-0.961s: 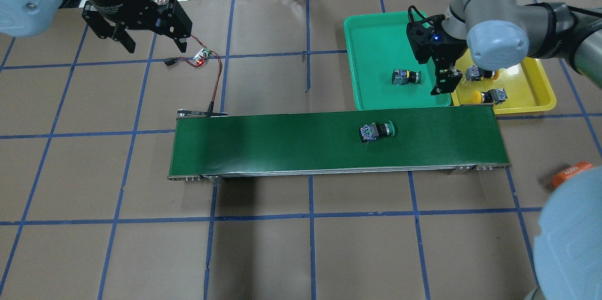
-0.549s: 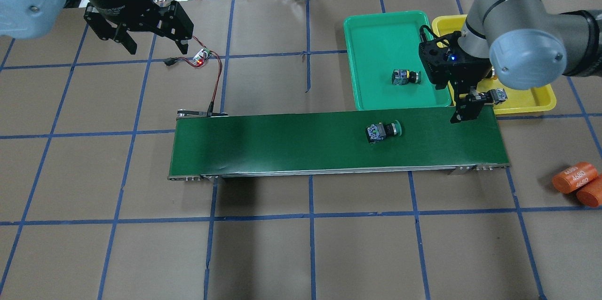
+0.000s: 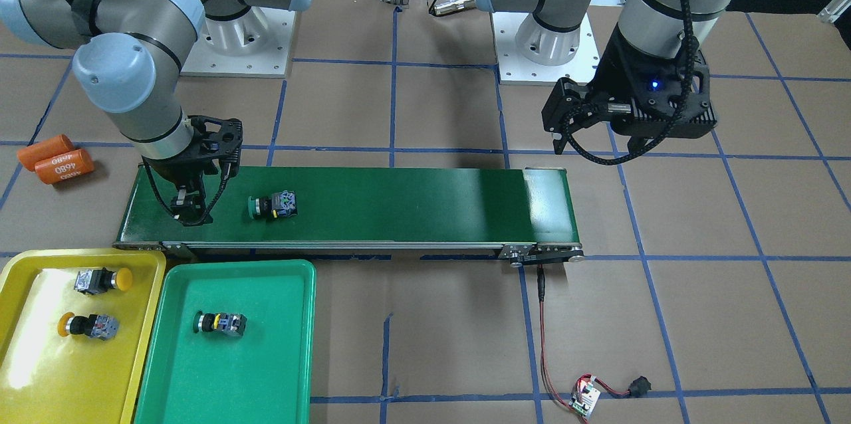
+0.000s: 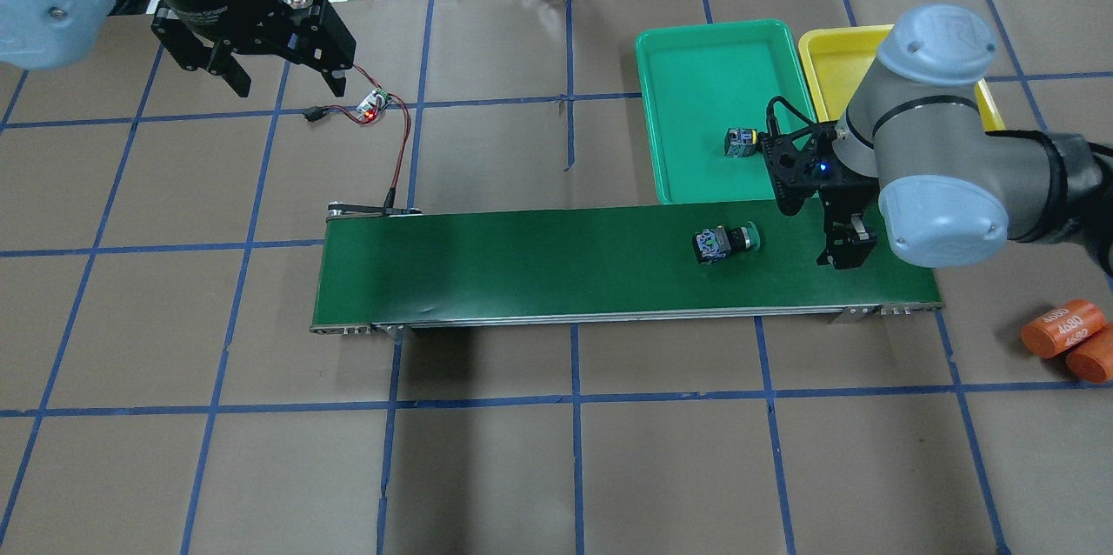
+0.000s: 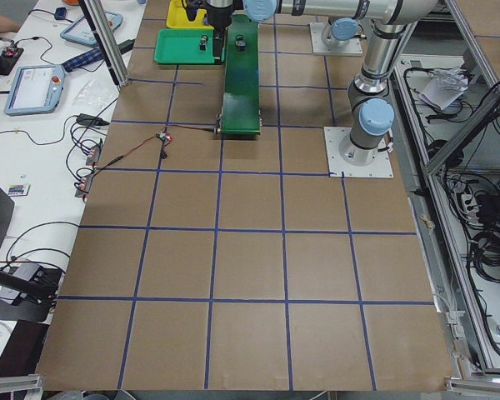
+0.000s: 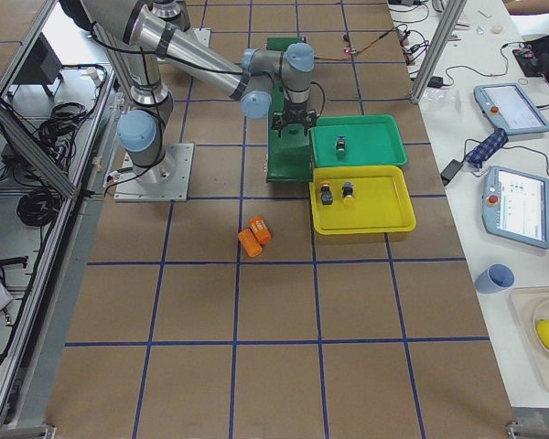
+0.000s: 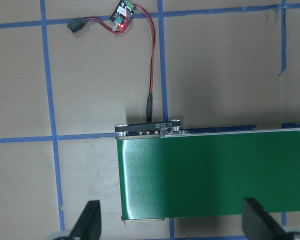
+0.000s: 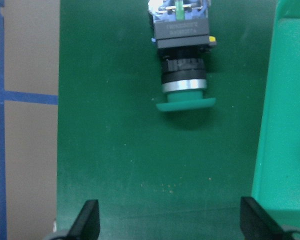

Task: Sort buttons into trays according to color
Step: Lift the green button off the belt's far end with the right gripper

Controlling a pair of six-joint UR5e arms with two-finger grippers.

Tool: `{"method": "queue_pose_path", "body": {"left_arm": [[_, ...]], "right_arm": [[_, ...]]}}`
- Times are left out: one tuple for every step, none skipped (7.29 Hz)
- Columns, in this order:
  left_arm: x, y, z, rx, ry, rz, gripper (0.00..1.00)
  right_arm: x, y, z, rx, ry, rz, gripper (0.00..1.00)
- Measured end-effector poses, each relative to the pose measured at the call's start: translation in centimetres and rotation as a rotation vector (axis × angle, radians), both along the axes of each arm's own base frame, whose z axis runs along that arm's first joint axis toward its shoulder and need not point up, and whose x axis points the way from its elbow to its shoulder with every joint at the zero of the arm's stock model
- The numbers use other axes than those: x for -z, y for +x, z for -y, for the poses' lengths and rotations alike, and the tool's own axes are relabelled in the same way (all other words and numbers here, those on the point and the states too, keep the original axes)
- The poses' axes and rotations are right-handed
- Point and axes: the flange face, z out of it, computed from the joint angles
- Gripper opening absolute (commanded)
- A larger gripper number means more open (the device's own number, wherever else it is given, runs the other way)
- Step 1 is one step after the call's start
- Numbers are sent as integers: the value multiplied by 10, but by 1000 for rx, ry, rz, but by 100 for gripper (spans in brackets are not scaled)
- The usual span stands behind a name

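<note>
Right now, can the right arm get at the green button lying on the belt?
Probably yes. The right gripper hangs open over the conveyor belt, and the green button lies on its side a short way along it, with only bare belt between them.

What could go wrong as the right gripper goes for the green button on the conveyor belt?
The green button lies on its side ahead of the open right gripper; closing on its round collar could let it roll or slip. If the conveyor belt is running, the button may arrive before the jaws line up. The right wrist view shows one finger close to the rim of the green tray, which it might clip.
</note>
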Motion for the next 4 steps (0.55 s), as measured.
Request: {"method": "queue_pose_path", "body": {"left_arm": [[1, 0, 1, 1, 2, 0, 100], [2, 0, 1, 0, 2, 0, 100], [3, -1, 0, -1, 4, 1, 100], [3, -1, -2, -1, 5, 1, 100]], "right_arm": [[9, 1, -5, -2, -2, 0, 100], [16, 2, -9, -1, 2, 0, 100], [20, 3, -13, 1, 9, 2, 100], [22, 3, -15, 3, 10, 3, 100]]}}
